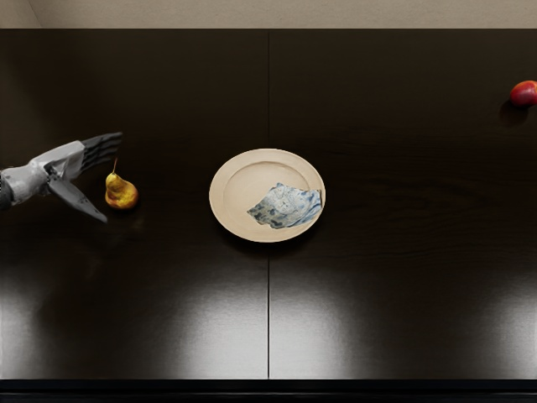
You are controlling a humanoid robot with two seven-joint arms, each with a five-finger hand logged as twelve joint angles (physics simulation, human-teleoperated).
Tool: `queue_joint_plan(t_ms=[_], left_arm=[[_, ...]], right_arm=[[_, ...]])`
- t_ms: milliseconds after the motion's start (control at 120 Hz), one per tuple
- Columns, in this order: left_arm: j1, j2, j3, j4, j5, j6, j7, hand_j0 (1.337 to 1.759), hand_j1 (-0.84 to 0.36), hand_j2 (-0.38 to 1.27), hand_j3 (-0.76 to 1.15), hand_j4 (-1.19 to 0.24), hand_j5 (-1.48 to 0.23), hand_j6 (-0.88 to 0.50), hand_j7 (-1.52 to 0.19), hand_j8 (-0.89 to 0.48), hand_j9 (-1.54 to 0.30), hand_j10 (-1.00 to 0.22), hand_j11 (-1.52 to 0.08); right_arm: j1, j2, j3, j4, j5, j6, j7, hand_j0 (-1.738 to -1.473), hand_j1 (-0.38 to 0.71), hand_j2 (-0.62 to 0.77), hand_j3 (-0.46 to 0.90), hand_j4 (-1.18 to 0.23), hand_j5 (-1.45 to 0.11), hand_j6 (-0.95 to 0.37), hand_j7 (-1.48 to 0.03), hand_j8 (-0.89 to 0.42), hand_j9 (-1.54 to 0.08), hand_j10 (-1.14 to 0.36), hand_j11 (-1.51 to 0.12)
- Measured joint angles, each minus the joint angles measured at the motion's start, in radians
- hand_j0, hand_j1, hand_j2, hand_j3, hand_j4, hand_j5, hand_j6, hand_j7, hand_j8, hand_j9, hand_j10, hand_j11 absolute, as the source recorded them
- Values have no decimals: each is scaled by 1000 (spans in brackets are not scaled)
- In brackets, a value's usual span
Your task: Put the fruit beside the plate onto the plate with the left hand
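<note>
Now then: left hand (74, 170) just beside the pear (121, 192), fingers (101, 146) spread wide, thumb low, gripping nothing. Pear upright on the table (168, 319), left of the plate (243, 176), not touching it. Risky shape, rounded and bottom-heavy; likely to topple or roll if nudged before closing. Crumpled blue-and-white item (285, 206) crowding the plate's right half, awkward for landing.

One pear (121, 193), one plate (243, 180), one crumpled blue wrapper (285, 206), one red fruit (524, 92).
</note>
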Motion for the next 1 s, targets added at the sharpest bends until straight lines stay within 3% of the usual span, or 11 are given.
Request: queue_joint_plan(t_ms=[600, 725, 842, 1000], left_arm=[[19, -50, 22, 4, 1, 87, 0, 1658, 250, 21, 0, -89, -111, -90, -111, -89, -111, -88, -110], [10, -50, 52, -5, 5, 94, -10, 1658, 106, 45, 0, -208, -268, -208, -268, -208, -268, -201, -217], [15, -50, 60, -8, -2, 97, -20, 1658, 15, 59, 0, -292, -355, -293, -353, -293, -353, 19, -519], [15, -50, 65, -8, 0, 98, -23, 1658, -49, 69, 0, -346, -421, -348, -419, -348, -419, 104, -655]], right_arm=[[-2, 0, 0, 0, 0, -1, 0, -1658, -349, 0, 0, 0, 0, 0, 0, 0, 0, 0, 0], [-2, 0, 0, 0, 0, -1, 0, -1658, -349, 0, 0, 0, 0, 0, 0, 0, 0, 0, 0], [-2, 0, 0, -1, 0, -1, 0, -1658, -349, 0, 0, 0, 0, 0, 0, 0, 0, 0, 0], [-2, 0, 0, -1, 0, -1, 0, -1658, -349, 0, 0, 0, 0, 0, 0, 0, 0, 0, 0]])
